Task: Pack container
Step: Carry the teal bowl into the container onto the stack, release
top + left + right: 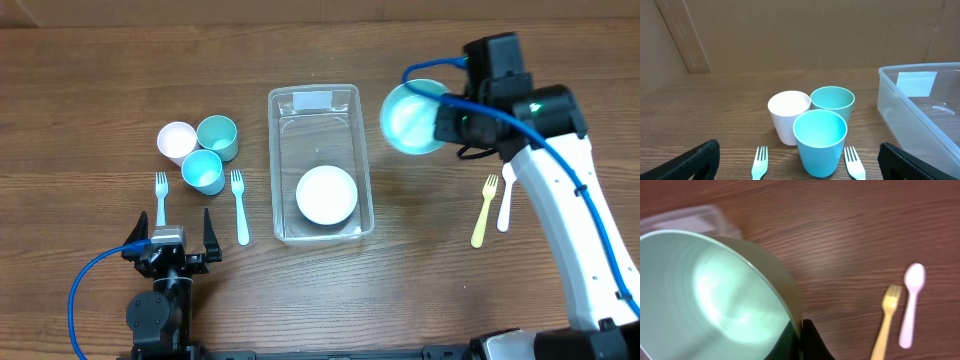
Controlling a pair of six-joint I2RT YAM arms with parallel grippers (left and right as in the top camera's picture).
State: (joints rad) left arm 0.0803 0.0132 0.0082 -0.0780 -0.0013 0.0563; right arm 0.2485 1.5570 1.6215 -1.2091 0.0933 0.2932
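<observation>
- wood-grain table (100, 80), brown and matte.
- clear rounded-rectangle plastic container (320, 100) at its middle, holding one round white bowl (326, 194).
- right gripper (800, 342) clamped on rim of glossy teal bowl (408, 118), beside container.
- left gripper (172, 228) fingers spread, empty.

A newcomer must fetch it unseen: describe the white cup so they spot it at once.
Start at the clear container in the middle of the table; left of it stands a tight cluster of three cups. The white cup is the one farthest from the container and the only one not teal, unlike the far teal cup and near teal cup beside it.
</observation>
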